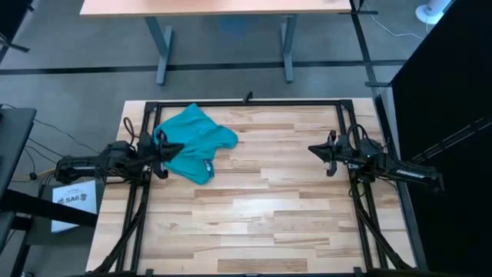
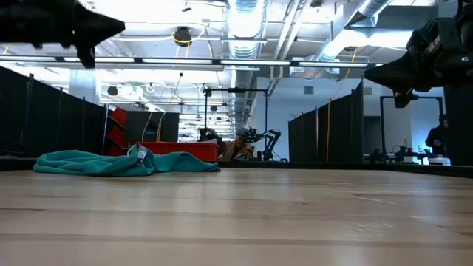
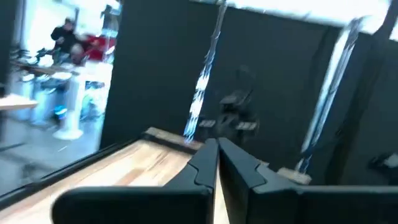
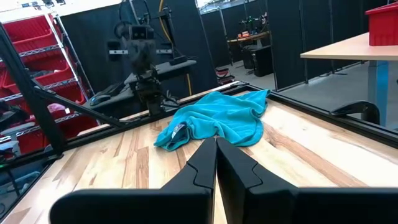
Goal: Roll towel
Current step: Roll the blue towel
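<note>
We see the towel (image 1: 195, 143) lying crumpled and unrolled on the wooden tabletop (image 1: 277, 208), in its upper-left part in the high view, toward about ten o'clock from the tabletop's middle. It is bunched into an uneven heap, with one lobe reaching toward the far edge and another spreading toward the middle of the tabletop. A small white tag (image 4: 177, 130) shows on the fold nearest the middle. From table height the towel (image 2: 122, 162) reads as a low, flat mound lying on the wood.

We find the left gripper (image 1: 178, 146) at nine o'clock, at the left edge of the towel and over its near-left corner in the overhead view. Its fingers (image 3: 205, 163) are pressed together with nothing between them. In the low view this arm hangs well above the wood, so it is not touching the cloth.

The right gripper (image 1: 314, 148) sits at three o'clock, well apart from the towel, pointing across the tabletop toward it. Its fingers (image 4: 205, 158) are also pressed together and hold nothing, and it too hangs clear of the wood.

A black metal frame (image 1: 246, 103) runs around the far part of the tabletop.
</note>
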Motion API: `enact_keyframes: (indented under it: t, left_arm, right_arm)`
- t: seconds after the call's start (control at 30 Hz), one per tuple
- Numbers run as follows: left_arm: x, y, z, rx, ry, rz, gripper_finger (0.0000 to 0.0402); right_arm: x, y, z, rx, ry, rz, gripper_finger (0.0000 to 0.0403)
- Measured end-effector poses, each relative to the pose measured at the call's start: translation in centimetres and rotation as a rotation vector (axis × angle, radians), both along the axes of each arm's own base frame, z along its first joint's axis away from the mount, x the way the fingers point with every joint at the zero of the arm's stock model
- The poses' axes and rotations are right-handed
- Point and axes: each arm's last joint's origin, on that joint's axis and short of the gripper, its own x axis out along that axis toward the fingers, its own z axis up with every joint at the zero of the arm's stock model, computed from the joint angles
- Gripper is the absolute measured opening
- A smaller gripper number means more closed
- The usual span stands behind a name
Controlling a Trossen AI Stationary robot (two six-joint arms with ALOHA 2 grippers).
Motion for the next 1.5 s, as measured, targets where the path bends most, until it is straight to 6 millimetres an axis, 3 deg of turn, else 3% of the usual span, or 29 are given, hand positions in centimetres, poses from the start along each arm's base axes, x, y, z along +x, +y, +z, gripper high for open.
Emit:
enact_keyframes:
  t: [0.13, 0.3, 0.43, 0.53, 0.63, 0.73, 1.0, 1.2, 1.33, 1.5]
  left_arm:
    - [1.2, -0.1, 5.4, 0.051, 0.066, -0.007, 0.0014]
    - [5.7, -0.7, 11.2, 0.137, 0.357, -0.051, 0.0047]
    - [9.6, -1.2, 13.5, 0.105, 0.619, -0.08, 0.0075]
    - [11.4, -1.4, 13.9, 0.009, 0.837, -0.076, 0.0095]
    - [12.5, -1.5, 12.5, -0.143, 1.072, -0.019, 0.0112]
    - [13.9, -1.7, 9.9, -0.316, 1.262, 0.03, 0.0124]
    - [19.3, -3.3, 2.0, -0.522, 1.554, 0.115, 0.013]
    - [21.8, -4.2, -3.4, -0.566, 1.696, 0.22, 0.013]
    - [22.7, -4.2, -5.3, -0.588, 1.71, 0.256, 0.013]
    - [22.8, -4.1, -5.8, -0.589, 1.705, 0.305, 0.013]
  right_arm:
    - [0.0, 0.0, 0.0, 0.0, 0.0, 0.0, 0.0]
    - [0.0, 0.0, 0.1, -0.002, -0.007, 0.001, 0.0]
    - [0.0, 0.0, 0.2, -0.004, -0.015, 0.004, 0.0]
    - [0.0, 0.0, 0.1, 0.099, -0.037, 0.008, 0.0]
    - [0.0, 0.0, 0.1, 0.309, -0.081, 0.01, 0.0]
    - [0.0, 0.0, 0.1, 0.413, -0.104, 0.01, 0.0]
    - [0.0, 0.0, 0.1, 0.362, -0.089, 0.017, 0.0]
    - [0.0, 0.1, 0.0, 0.324, -0.079, 0.019, 0.0]
    - [0.0, 0.0, 0.0, 0.322, -0.076, 0.019, 0.0]
    - [0.0, 0.1, 0.0, 0.322, -0.076, 0.02, 0.0]
